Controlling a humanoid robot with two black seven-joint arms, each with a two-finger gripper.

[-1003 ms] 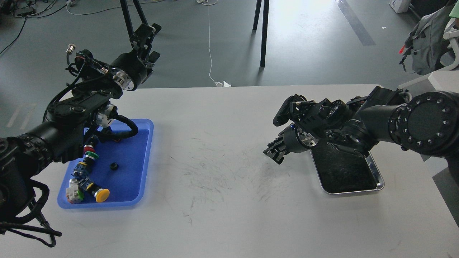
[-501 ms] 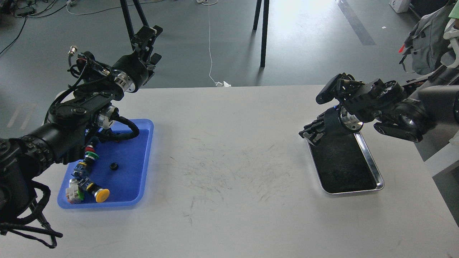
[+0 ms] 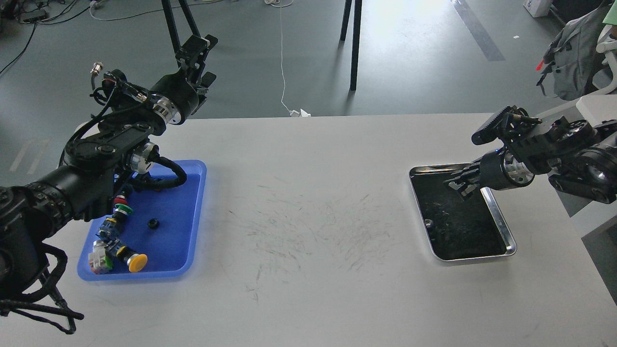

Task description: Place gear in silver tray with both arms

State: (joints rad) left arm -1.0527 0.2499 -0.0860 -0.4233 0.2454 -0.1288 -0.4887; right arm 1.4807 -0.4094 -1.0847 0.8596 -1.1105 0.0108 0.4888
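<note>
The silver tray lies on the right side of the table, with a shiny rim and a dark inside. It is empty. My right gripper hovers over the tray's far end. Its fingers are apart and hold nothing. My left gripper is raised beyond the table's far left edge, open and empty, well above the blue tray.
The blue tray holds several coloured push-buttons and a small black ring. My left arm's elbow and cables hang over its far left corner. Tripod legs stand on the floor behind the table. A white ledge sits at the right edge.
My right arm has swung right and back, from the table's middle to over the silver tray's far end. The gear is not in the tray yet. The left arm has barely moved.
</note>
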